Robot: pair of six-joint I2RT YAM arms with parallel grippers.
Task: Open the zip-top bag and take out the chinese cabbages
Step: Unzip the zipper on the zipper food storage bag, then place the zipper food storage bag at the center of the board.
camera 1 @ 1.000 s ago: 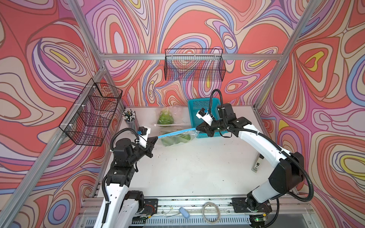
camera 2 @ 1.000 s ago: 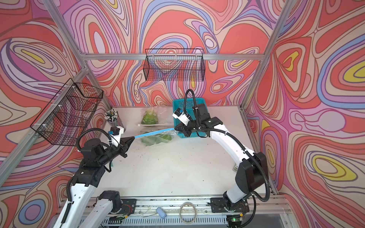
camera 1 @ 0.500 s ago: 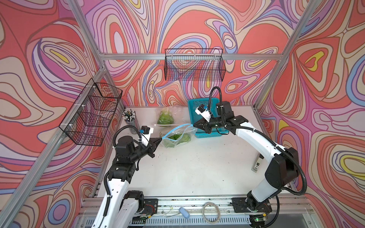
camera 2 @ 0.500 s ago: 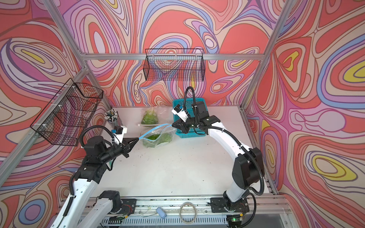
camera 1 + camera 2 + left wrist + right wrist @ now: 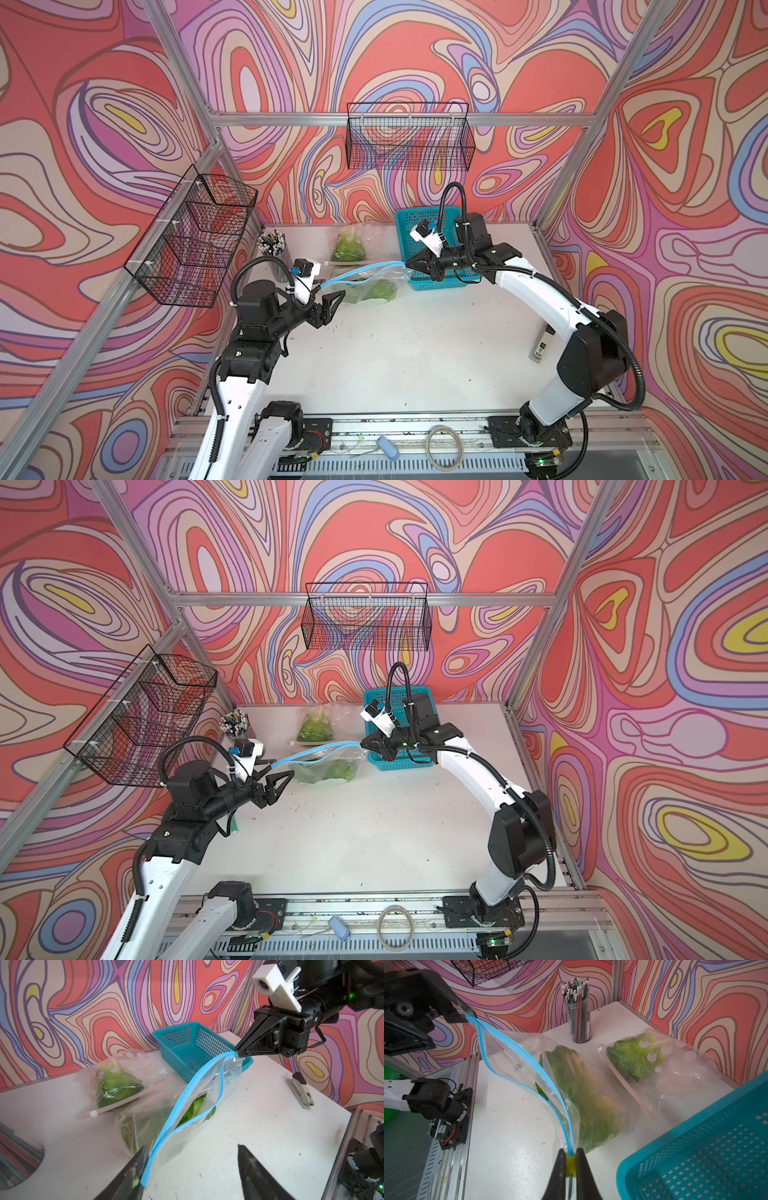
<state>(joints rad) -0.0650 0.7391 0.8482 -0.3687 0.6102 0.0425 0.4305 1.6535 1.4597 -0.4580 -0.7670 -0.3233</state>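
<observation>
I list my left arm (image 5: 232, 399), elbow bent, left gripper (image 5: 191, 1147) with jaws spread wide; right arm (image 5: 536, 286) arched forward, right gripper (image 5: 571, 1150) pinched tight, tips facing the left.

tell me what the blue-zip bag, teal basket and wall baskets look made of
Zip-top bag: thin clear plastic film, glossy; it creases and the chinese cabbages show through. Teal basket: stiff moulded plastic, matte-looking, with punched grid holes. Wall baskets: thin black wire mesh, probably coated metal.

A: Where is room to pass?
B: Over the front part of the table (image 5: 415, 353). Behind the zip-top bag (image 5: 368, 282) the way is blocked: teal basket (image 5: 404, 243), second bag (image 5: 349, 249), pencil cup (image 5: 273, 246).
</observation>
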